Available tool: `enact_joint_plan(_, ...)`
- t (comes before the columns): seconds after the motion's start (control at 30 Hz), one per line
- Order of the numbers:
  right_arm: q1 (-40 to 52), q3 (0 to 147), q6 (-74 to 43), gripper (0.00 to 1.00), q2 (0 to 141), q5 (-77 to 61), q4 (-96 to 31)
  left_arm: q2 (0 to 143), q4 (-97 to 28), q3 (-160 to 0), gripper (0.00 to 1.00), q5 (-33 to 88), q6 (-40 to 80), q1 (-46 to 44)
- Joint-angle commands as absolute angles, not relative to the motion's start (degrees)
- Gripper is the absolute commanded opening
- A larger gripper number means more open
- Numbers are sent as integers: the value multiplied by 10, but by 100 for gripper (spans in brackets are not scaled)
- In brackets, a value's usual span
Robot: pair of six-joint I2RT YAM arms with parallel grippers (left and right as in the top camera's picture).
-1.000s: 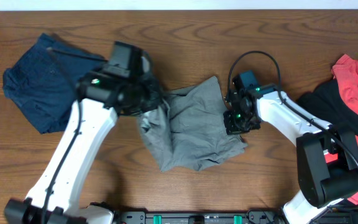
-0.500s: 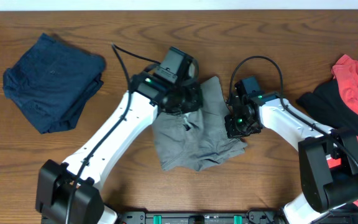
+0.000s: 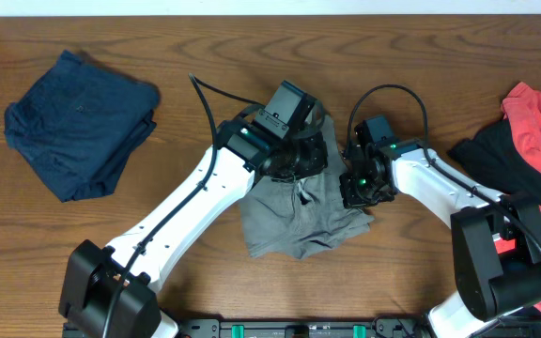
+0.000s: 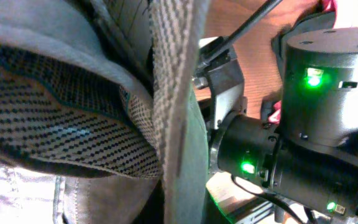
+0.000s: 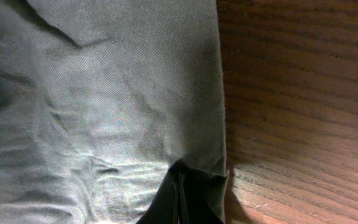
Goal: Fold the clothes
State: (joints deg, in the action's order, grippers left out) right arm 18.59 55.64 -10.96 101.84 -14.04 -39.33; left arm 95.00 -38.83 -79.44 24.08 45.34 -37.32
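Right jaws are pinched shut on the grey shorts (image 3: 294,221) at their right edge, while left jaws are nearly shut under draped cloth.

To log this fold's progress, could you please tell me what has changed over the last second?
The left tool swept rightward, carrying the left side of the grey shorts over toward the right tool. The right tool stayed clamped on their right edge; the navy garment did not move.

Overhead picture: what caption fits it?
Left gripper and right gripper hold grey shorts; navy garment, red garment, black garment wait nearby.
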Motion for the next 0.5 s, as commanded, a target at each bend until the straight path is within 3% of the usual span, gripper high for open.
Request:
enact_joint_plan(0.0, 188, 528, -124, 1, 1042, -131, -401, 952, -375, -809, 47, 283, 483, -378)
enact_joint_plan(0.1, 186, 535, -132, 1, 1037, -123, -422, 949, -359, -809, 62, 339, 459, -370)
enact_joint_plan(0.33, 137, 639, -169, 1, 975, -22, -575, 915, -354, -809, 63, 351, 358, -278)
enact_joint_plan(0.47, 101, 722, -177, 1, 916, -10, -635, 917, -358, -809, 63, 257, 292, -206)
